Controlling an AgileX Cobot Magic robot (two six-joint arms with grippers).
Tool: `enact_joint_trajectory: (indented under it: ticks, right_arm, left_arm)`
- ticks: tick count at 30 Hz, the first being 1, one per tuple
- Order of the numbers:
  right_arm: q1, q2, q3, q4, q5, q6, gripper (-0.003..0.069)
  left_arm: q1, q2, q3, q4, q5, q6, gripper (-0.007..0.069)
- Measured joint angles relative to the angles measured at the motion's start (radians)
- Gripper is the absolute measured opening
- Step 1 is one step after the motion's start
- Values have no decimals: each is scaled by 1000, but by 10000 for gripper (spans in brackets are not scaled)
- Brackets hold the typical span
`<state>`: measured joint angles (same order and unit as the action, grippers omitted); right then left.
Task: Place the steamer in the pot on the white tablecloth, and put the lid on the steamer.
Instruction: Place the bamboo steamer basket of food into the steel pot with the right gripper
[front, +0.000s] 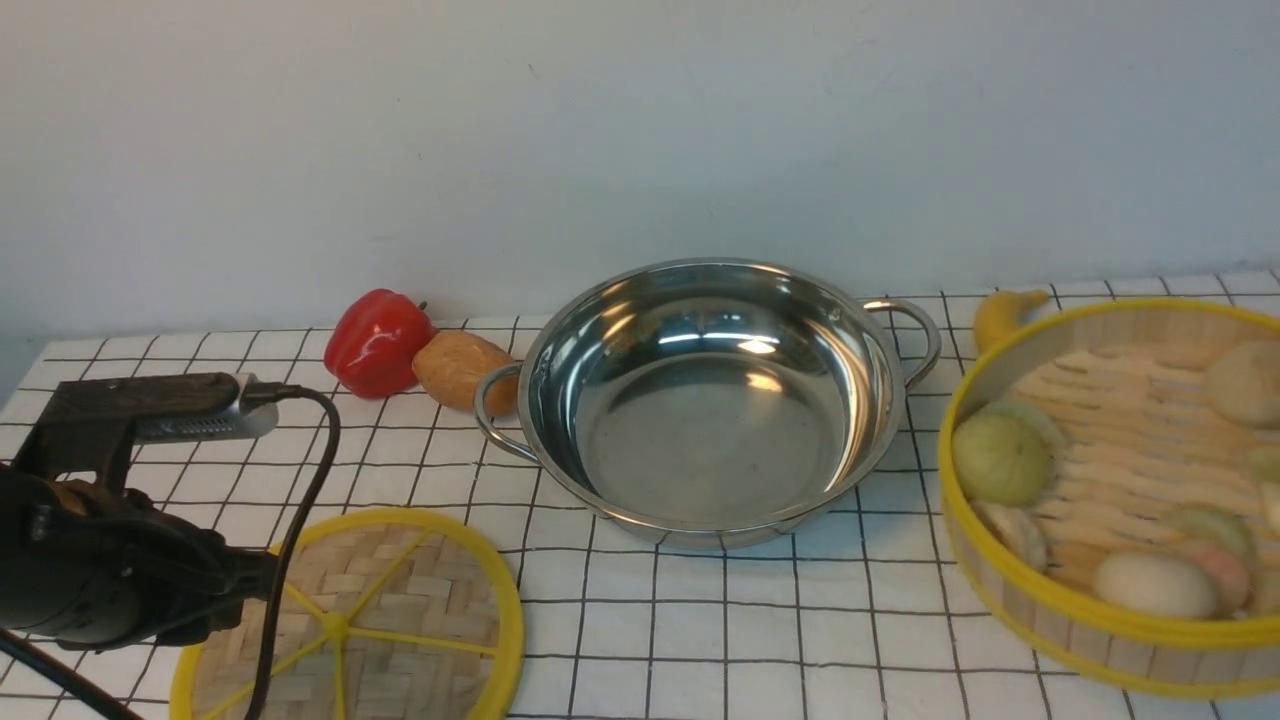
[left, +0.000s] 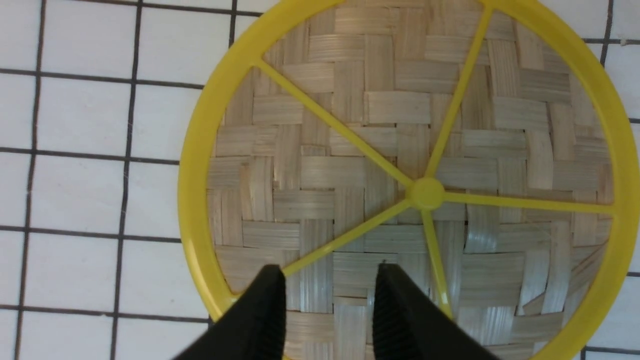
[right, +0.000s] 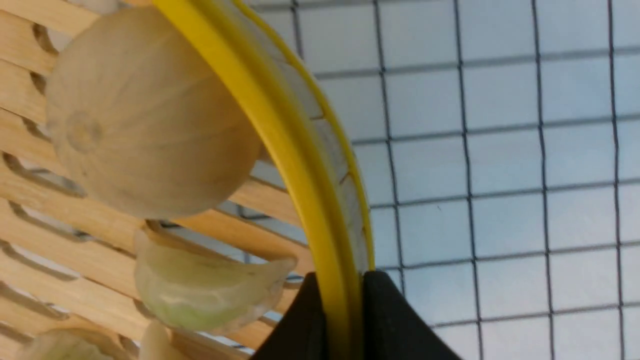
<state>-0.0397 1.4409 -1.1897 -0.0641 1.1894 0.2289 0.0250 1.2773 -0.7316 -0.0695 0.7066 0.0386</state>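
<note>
The right claw (right: 342, 300) sat clamped on the steamer (right: 280, 125) rim; likely light, stiff bamboo, loose buns (right: 145, 115) wanting it level; left claw (left: 330, 270) gaped above the lid (left: 380, 125).

The left arm (front: 100, 570) is seen at the lower left of the front view, a dark, bulky wrist section reaching in from the frame's left edge, with a bracket (front: 130, 400) raised above it. In the left wrist view the left hand (left: 330, 270) is shown at the bottom centre, its two black ribbed fingers (left: 260, 320) held apart with a clear gap between them. In the right wrist view the right hand (right: 342, 277) is found at the bottom centre, its two black fingers pressed against both sides of the yellow rim of the steamer (right: 277, 125).
</note>
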Motion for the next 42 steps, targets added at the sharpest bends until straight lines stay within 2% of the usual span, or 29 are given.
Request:
enact_joint_trajectory:
  ticks: [2, 8, 11, 12, 15, 16, 20, 23, 29, 42]
  right_arm:
    - [0, 0, -26, 35, 2, -21, 86]
    - [1, 82, -177, 262, -2, -113, 86]
    - [48, 203, -298, 328, 1, -131, 86]
    - [52, 211, -306, 328, 1, -131, 86]
    - [160, 374, -497, 287, 37, -108, 86]
    - [160, 383, -509, 284, 37, -108, 86]
    - [279, 571, -766, 221, 64, -63, 86]
    - [310, 659, -889, 223, 63, -39, 86]
    - [329, 776, -1032, 261, 63, -24, 86]
    - [332, 905, -1045, 271, 69, -20, 86]
  left_arm:
    - [0, 0, 0, 0, 0, 0, 243]
    - [0, 0, 0, 0, 0, 0, 243]
    - [0, 0, 0, 0, 0, 0, 243]
    - [0, 0, 0, 0, 0, 0, 243]
    - [0, 0, 0, -2, 0, 0, 243]
    - [0, 0, 0, -2, 0, 0, 243]
    - [0, 0, 0, -3, 0, 0, 243]
    - [0, 0, 0, -3, 0, 0, 243]
    - [0, 0, 0, -3, 0, 0, 243]
    - [0, 0, 0, -6, 0, 0, 243]
